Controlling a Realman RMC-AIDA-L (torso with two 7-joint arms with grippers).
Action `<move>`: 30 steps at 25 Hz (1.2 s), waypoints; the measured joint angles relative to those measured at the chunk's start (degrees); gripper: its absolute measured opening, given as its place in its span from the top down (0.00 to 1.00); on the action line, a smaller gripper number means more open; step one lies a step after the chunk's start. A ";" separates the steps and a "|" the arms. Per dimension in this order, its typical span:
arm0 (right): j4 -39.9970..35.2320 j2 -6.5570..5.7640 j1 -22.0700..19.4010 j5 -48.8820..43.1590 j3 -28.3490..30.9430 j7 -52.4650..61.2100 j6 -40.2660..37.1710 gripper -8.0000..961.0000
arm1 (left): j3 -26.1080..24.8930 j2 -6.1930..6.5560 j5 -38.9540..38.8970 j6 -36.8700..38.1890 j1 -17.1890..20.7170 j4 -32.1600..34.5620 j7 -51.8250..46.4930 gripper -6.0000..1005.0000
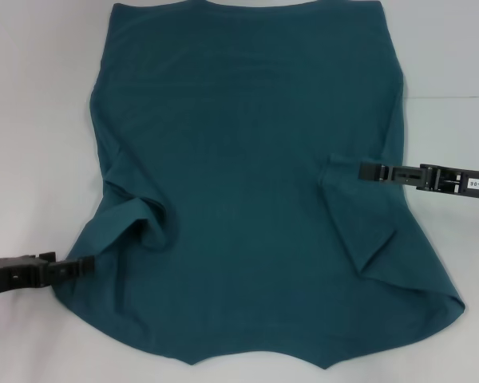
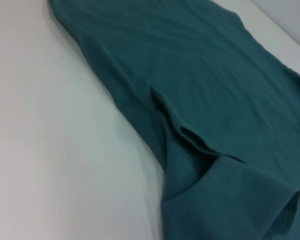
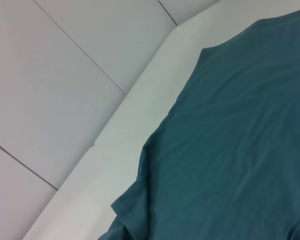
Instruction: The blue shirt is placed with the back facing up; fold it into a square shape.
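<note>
White table (image 1: 32, 159) margins flanking blue shirt (image 1: 239, 159)

A plain white table (image 1: 32, 159) fills the scene; beyond its far edge lies a pale tiled floor (image 3: 50, 75) (thin dark seams).

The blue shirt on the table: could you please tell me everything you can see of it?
The blue shirt is dark teal, soft-looking fabric, plain on the side that shows. It lies spread nearly flat on the white table. Its right sleeve is folded inward, leaving a diagonal crease; the left sleeve is bunched into a raised pucker. The left pincer meets the shirt's left edge by that pucker, and the right pincer hovers well above the folded right sleeve. Light wrinkles cross the body.
</note>
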 joint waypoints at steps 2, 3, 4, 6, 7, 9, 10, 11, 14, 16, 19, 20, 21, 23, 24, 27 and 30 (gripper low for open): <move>-0.08 -0.05 0.00 0.12 0.00 0.03 -0.02 0.05 | -0.02 0.00 0.50 0.27 0.00 0.03 -0.09 0.07; -0.12 -0.11 0.00 0.35 -0.01 0.04 -0.09 0.05 | -0.02 0.00 0.71 0.43 0.00 0.05 -0.12 0.07; -0.12 -0.11 0.00 0.35 -0.01 0.04 -0.09 0.05 | -0.02 0.00 0.85 0.64 0.00 0.12 -0.14 0.07; -0.17 -0.16 0.00 0.47 -0.02 0.05 -0.12 0.05 | 0.00 0.00 0.90 1.21 0.00 0.18 -0.15 0.07; -0.19 -0.18 0.00 0.48 -0.02 0.07 -0.14 0.05 | 0.00 0.00 0.96 1.53 0.00 0.21 -0.15 0.07; -0.20 -0.20 0.00 0.51 -0.03 0.12 -0.20 0.05 | 0.02 0.00 1.32 2.61 -0.01 0.34 -0.16 0.07; -0.20 -0.19 -0.01 0.53 -0.04 0.12 -0.22 0.05 | 0.02 0.02 1.53 3.06 -0.02 0.46 -0.16 0.07; -0.20 -0.20 -0.02 0.55 -0.05 0.14 -0.23 0.05 | 0.03 0.05 1.91 3.87 -0.06 0.68 -0.17 0.07; -0.21 -0.27 -0.11 0.60 -0.05 0.20 -0.25 0.05 | 0.35 0.15 2.54 5.77 -0.34 0.92 -0.18 0.07; -0.25 -0.30 -0.16 0.61 -0.05 0.24 -0.25 0.05 | 0.31 0.27 2.70 7.17 -0.59 0.98 -0.18 0.07; -0.26 -0.30 -0.24 0.62 -0.05 0.30 -0.25 0.05 | 0.08 0.51 2.39 9.86 -0.99 1.30 -0.10 0.07; -0.26 -0.30 -0.25 0.62 -0.05 0.32 -0.25 0.05 | 0.10 0.57 2.31 10.59 -1.11 1.41 -0.07 0.07; -0.26 -0.30 -0.26 0.62 -0.05 0.34 -0.25 0.05 | 0.28 0.69 2.30 12.42 -1.58 1.62 -0.05 0.07; -0.26 -0.29 -0.32 0.62 -0.05 0.38 -0.25 0.05 | 0.42 0.73 2.40 13.12 -1.79 1.64 -0.02 0.07; -0.26 -0.28 -0.33 0.62 -0.05 0.40 -0.25 0.05 | 0.50 0.77 2.46 13.84 -1.99 1.65 0.02 0.07; -0.26 -0.29 -0.33 0.62 -0.05 0.46 -0.25 0.06 | 0.61 0.83 2.57 15.65 -2.31 1.65 0.10 0.07; -0.26 -0.32 -0.30 0.62 -0.05 0.59 -0.23 0.06 | 0.65 0.97 3.46 16.10 -2.35 1.74 -0.07 0.07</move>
